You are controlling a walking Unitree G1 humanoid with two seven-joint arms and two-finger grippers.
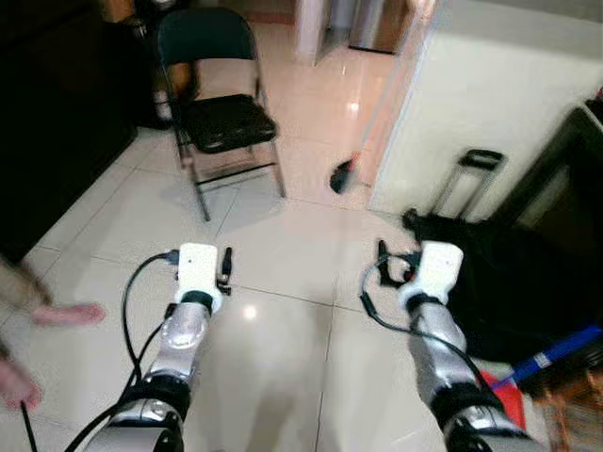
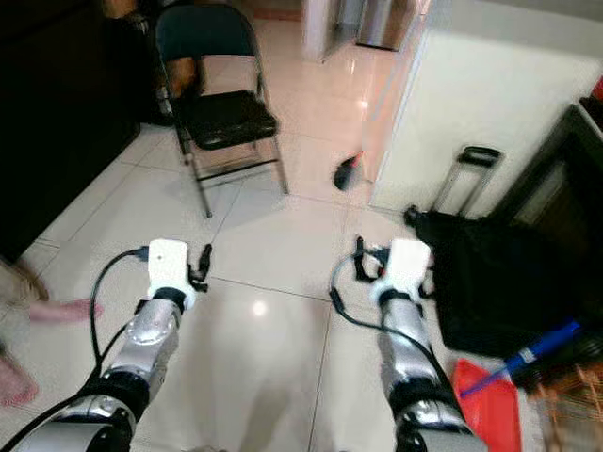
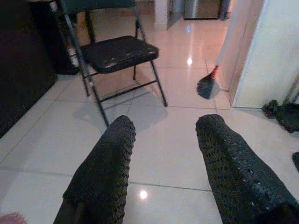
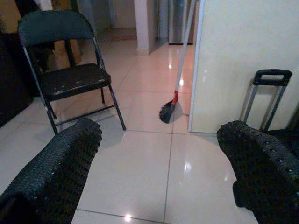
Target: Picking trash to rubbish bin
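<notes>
Low in the frame, left gripper (image 3: 163, 163) and right gripper (image 4: 159, 163) both spread open and empty above bare tiled floor (image 1: 283, 264), no trash or bin identifiable, with a folding chair (image 1: 221, 113) upper left, broom (image 1: 344, 174) centre, suitcase (image 1: 499, 273) right.

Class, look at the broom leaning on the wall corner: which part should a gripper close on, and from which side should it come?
Grip the broom by its thin handle, above the red collar, probably coming from the open floor side facing the chair. The handle is slender and leans against the wall, so that side is blocked; the head is bushy and rests on the floor.
</notes>
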